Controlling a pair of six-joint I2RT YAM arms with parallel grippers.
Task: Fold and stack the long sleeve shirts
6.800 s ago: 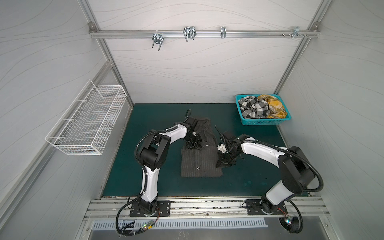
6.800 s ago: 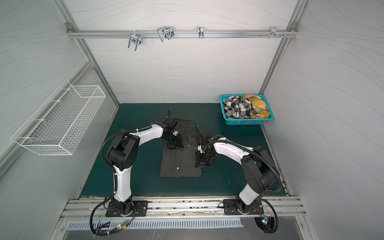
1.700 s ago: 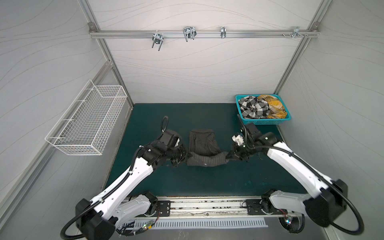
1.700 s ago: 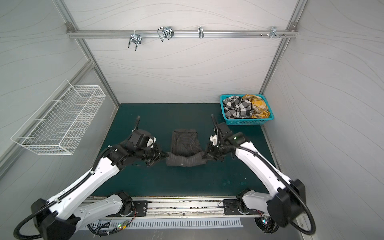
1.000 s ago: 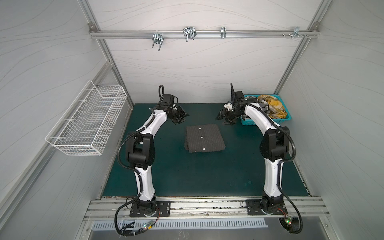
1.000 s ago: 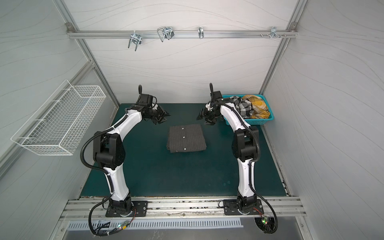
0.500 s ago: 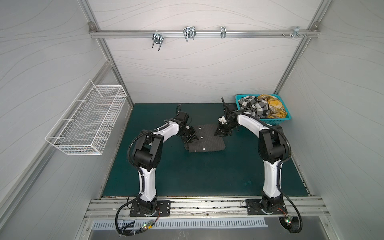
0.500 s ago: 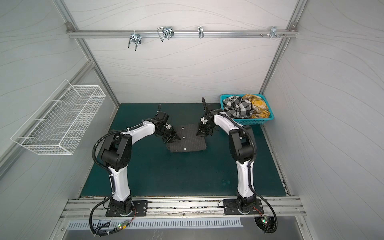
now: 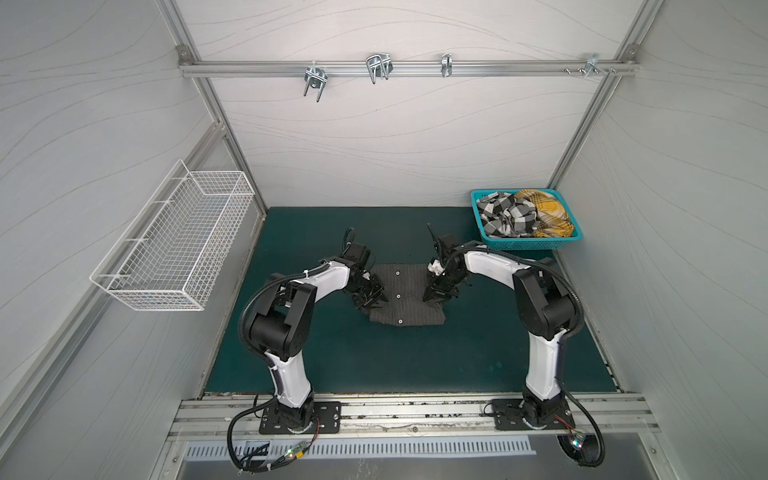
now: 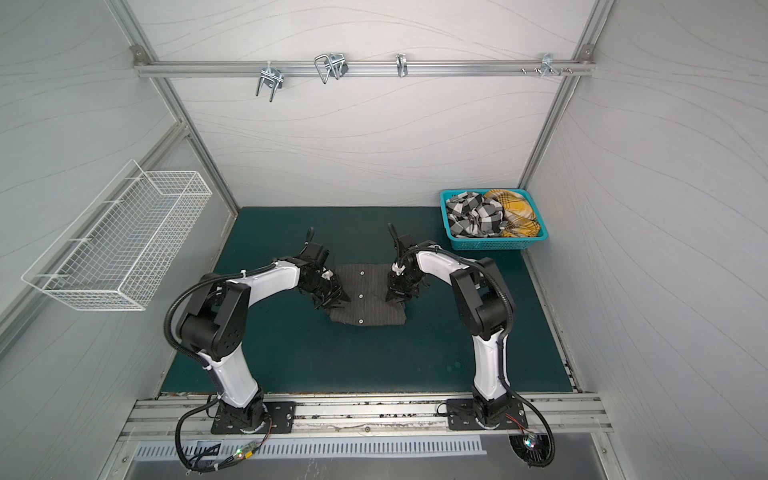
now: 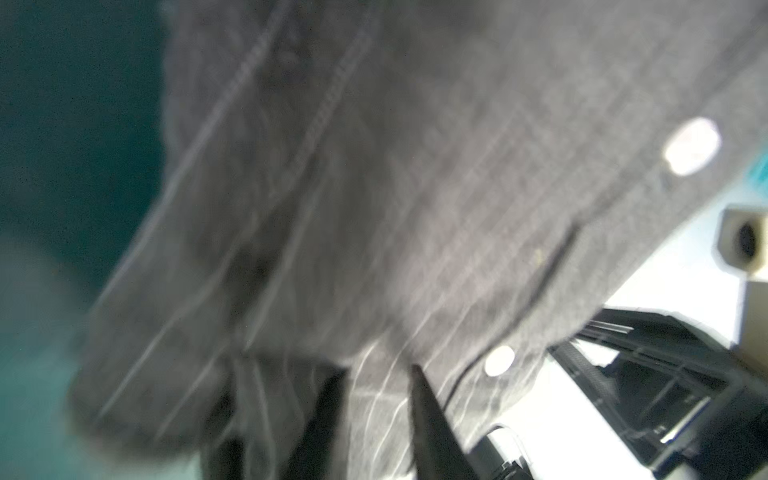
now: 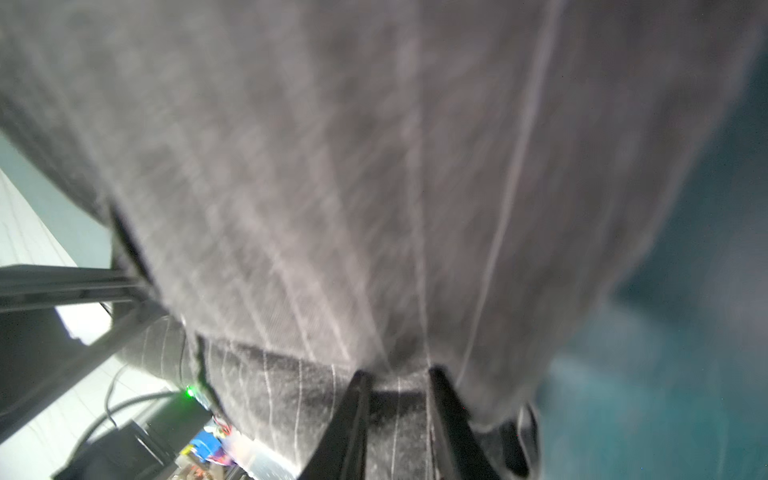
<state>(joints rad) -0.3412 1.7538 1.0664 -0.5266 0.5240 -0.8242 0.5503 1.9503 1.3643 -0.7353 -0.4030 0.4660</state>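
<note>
**Overhead and wrist views.** The charcoal pinstriped shirt (image 9: 405, 305) lies folded into a compact rectangle near the middle of the green mat (image 9: 374, 361). Its placket of three pale buttons (image 9: 398, 296) runs from the far edge toward the near edge. The left gripper (image 9: 371, 302) meets the shirt's left edge and the right gripper (image 9: 436, 296) its right edge. The cloth narrows between them and spreads wider at the near edge.

In the right wrist view the two dark fingers (image 12: 451, 419) stand a narrow gap apart, with a fold of pinstriped cloth pinched between them. The rest of the fabric drapes away. The left wrist view is blurred, yet striped cloth shows caught between the fingers (image 11: 432, 419) in the same manner, the jaws nearly closed on it.

A teal lattice basket (image 9: 525, 245) sits at the far right corner of the mat, well apart from the folded shirt. It holds the black-and-white checked shirt (image 9: 505, 218), crumpled on its left side, and the mustard-yellow plaid shirt (image 9: 548, 214), crumpled on its right, the two touching. A white wire basket (image 9: 178, 245) hangs on the left wall.
</note>
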